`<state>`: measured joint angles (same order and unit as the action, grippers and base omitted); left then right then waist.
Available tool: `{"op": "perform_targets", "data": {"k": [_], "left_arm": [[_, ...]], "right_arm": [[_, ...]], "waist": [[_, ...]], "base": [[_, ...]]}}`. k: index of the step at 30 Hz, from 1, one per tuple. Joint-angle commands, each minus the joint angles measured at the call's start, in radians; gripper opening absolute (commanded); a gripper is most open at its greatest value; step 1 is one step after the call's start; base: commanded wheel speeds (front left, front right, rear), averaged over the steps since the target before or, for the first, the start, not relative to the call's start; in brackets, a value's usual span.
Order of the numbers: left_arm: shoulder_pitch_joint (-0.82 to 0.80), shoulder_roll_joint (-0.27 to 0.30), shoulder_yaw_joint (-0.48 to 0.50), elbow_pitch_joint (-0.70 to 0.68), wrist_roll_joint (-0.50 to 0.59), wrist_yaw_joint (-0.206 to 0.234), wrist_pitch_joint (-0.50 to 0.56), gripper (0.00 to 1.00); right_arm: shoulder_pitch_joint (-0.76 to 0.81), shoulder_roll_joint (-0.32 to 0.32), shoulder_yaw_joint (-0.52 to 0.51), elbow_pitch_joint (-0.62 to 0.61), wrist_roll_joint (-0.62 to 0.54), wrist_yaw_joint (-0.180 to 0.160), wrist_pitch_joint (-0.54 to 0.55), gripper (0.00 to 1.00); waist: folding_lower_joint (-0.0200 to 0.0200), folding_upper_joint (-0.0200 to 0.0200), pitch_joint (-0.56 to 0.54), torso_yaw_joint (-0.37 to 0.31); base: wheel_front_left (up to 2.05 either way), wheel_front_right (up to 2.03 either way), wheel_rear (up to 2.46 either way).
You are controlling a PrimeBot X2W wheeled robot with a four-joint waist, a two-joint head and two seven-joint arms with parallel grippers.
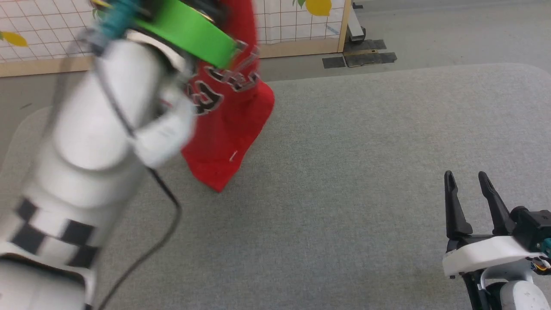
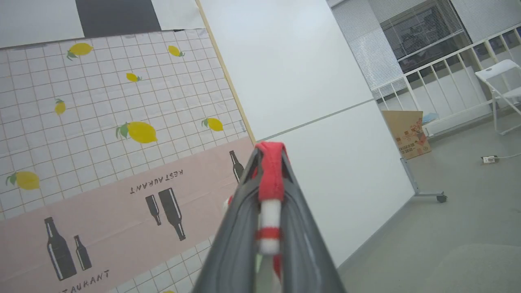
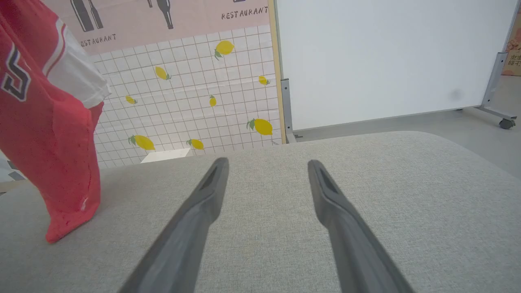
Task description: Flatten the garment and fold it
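The red garment (image 1: 230, 125) hangs bunched from above at the upper left of the head view, its lower tip touching the grey table (image 1: 353, 172). Black white-outlined lettering shows on its chest. My left arm is raised high in front of it, blurred. In the left wrist view my left gripper (image 2: 269, 151) is shut on the red-and-white striped trim (image 2: 269, 191) of the garment, fingers pointing up toward the wall. The right gripper (image 1: 466, 177) stands open low over the table at the lower right, empty. The garment (image 3: 49, 138) with a white sleeve hangs far to its left.
A partition papered with a lemon grid (image 1: 292, 21) stands behind the table. Dark floor plates (image 1: 359, 58) lie at its foot. A white panel (image 3: 386, 57) on castors stands further right. A folding chair (image 2: 498, 81) and a cardboard box (image 2: 408, 134) are across the room.
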<state>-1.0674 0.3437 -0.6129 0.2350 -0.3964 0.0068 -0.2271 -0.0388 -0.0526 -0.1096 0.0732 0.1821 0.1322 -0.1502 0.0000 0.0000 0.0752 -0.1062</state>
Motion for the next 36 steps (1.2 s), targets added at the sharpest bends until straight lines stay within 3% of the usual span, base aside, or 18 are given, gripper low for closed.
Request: {"op": "perform_targets", "data": {"k": [1, 5, 11, 17, 18, 19, 20, 29, 36], "left_arm": [[0.032, -0.024, -0.032, 0.001, 0.004, -0.012, -0.001, 0.00], [0.165, -0.098, -0.181, 0.022, 0.000, -0.061, 0.044, 0.00], [0.415, -0.209, -0.395, 0.126, -0.037, -0.099, 0.090, 0.00], [0.537, -0.265, -0.550, 0.265, -0.057, -0.124, 0.111, 0.00], [0.542, -0.269, -0.562, 0.281, -0.060, -0.126, 0.111, 0.24], [0.544, -0.273, -0.574, 0.300, -0.064, -0.128, 0.111, 0.96], [0.545, -0.276, -0.581, 0.312, -0.069, -0.129, 0.109, 1.00], [0.515, -0.283, -0.515, 0.312, -0.126, -0.102, 0.031, 1.00], [0.513, -0.196, -0.332, 0.202, -0.189, 0.006, -0.021, 1.00]], "right_arm": [[0.009, 0.002, -0.004, -0.002, 0.006, -0.002, -0.008, 1.00], [0.011, 0.002, -0.020, 0.003, 0.015, -0.002, -0.014, 1.00], [-0.002, 0.002, -0.048, 0.018, 0.018, -0.002, -0.017, 1.00], [-0.016, 0.002, -0.052, 0.026, 0.013, -0.002, -0.013, 1.00], [-0.016, 0.002, -0.053, 0.027, 0.012, -0.002, -0.012, 1.00], [-0.016, 0.002, -0.054, 0.028, 0.011, -0.002, -0.010, 1.00], [-0.014, 0.002, -0.055, 0.030, 0.011, -0.002, -0.008, 1.00], [0.017, 0.002, -0.057, 0.043, 0.007, -0.002, 0.005, 1.00], [0.044, 0.002, -0.050, 0.021, 0.018, -0.002, 0.000, 1.00]], "waist": [[0.0000, 0.0000, 0.001, 0.000], [0.0000, 0.0000, 0.007, 0.001], [0.0000, 0.0000, 0.023, -0.004], [0.0000, 0.0000, 0.035, -0.006], [0.0000, 0.0000, 0.036, -0.005], [0.0000, 0.0000, 0.035, -0.002], [0.0000, 0.0000, 0.032, 0.002], [0.0000, 0.0000, -0.033, 0.052], [0.0000, 0.0000, -0.079, 0.087]], "base": [[0.00, 0.00, 0.00], [0.00, 0.00, 0.00], [0.00, 0.00, 0.00], [0.00, 0.00, 0.00], [0.00, 0.00, 0.00], [0.00, 0.00, 0.00], [0.00, 0.00, 0.00], [0.00, 0.00, 0.00], [0.00, 0.00, 0.00]]}}
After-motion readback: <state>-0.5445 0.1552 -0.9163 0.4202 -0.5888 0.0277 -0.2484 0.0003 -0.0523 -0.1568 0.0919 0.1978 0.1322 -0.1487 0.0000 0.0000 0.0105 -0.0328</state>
